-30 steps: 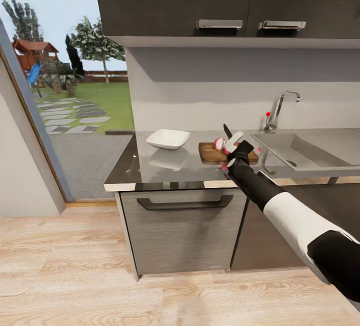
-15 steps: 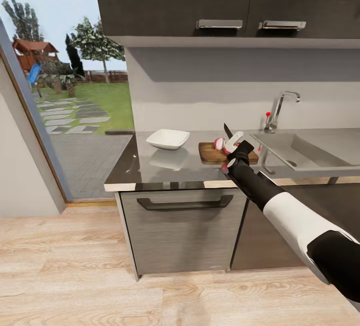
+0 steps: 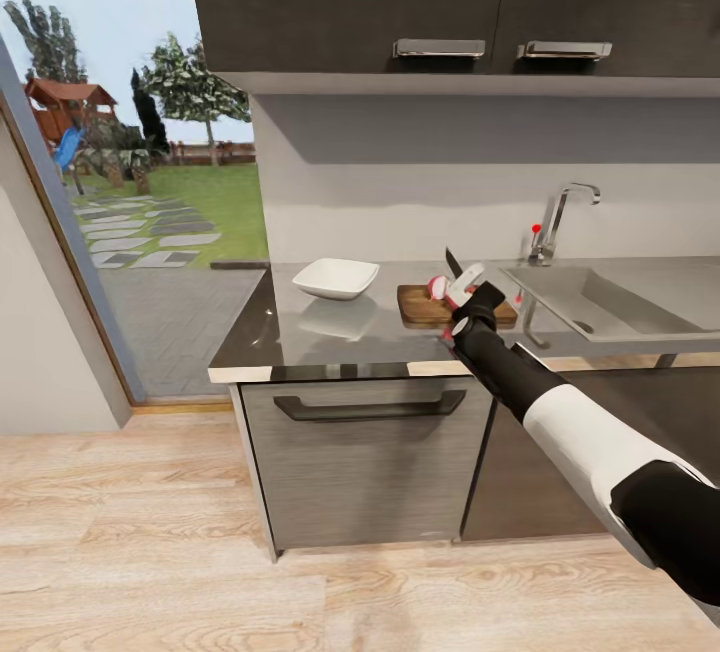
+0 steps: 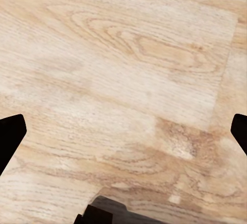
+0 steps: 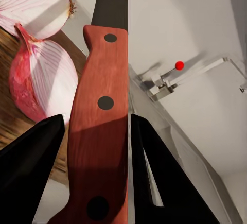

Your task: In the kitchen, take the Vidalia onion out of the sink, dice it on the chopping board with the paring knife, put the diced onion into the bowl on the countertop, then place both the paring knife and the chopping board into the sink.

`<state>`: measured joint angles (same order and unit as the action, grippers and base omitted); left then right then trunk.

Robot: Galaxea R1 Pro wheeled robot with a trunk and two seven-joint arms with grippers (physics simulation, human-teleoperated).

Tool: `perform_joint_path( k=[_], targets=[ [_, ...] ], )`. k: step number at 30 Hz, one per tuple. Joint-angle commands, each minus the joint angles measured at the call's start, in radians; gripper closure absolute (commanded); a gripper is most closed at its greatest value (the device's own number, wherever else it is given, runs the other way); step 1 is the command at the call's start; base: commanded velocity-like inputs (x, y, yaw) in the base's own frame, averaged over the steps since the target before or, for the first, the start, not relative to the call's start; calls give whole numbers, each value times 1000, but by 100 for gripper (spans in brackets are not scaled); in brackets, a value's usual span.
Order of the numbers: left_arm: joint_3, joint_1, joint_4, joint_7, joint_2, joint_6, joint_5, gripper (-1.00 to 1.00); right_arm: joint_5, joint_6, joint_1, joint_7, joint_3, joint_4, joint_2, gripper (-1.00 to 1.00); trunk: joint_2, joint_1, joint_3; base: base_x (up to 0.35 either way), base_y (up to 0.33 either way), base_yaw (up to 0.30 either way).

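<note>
The right tool (image 3: pixel 462 284) pinches the paring knife (image 5: pixel 100 121) by its reddish riveted wooden handle, the short dark blade pointing up and away toward the wall over the brown wood-grain chopping board (image 3: pixel 420 305). Two onion halves (image 5: pixel 38 54), cut faces ringed pink and white, lie on that board on the glossy grey desk (image 3: pixel 300 337), between the white squarish bowl (image 3: pixel 335 278) and the steel sink (image 3: pixel 610 297). The left tool (image 4: pixel 123 131) hangs with its fingers spread wide over the pale wooden floor (image 4: pixel 128 80).

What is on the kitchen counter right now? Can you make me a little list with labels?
knife: paring knife held in the right gripper, blade pointing up
onion: cut into two halves, lying on the chopping board
bowl: white bowl, on the countertop to the left of the board
sink: sink, to the right of the board
left gripper: open, over wood floor
</note>
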<state>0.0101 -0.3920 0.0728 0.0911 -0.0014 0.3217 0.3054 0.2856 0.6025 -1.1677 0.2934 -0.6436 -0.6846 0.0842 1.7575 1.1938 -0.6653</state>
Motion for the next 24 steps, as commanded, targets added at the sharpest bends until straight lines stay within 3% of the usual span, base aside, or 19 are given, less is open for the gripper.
perform_joint_path(
  k=[1,8,18,24],
  targets=[
    [1,-1,4,0,0,7,1,-100,0,7,-1,0,-6,3,-1,100,1,0,-1,0,0,0],
    [1,-2,4,0,0,7,1,-100,1,5,-1,13,-7,54,-32,100,1,0,-1,0,0,0],
    [1,-2,4,0,0,7,1,-100,1,5,-1,27,-9,73,-39,100,1,0,-1,0,0,0],
    [1,-2,4,0,0,7,1,-100,0,4,-1,28,-48,75,-40,100,1,0,-1,0,0,0]
  ],
)
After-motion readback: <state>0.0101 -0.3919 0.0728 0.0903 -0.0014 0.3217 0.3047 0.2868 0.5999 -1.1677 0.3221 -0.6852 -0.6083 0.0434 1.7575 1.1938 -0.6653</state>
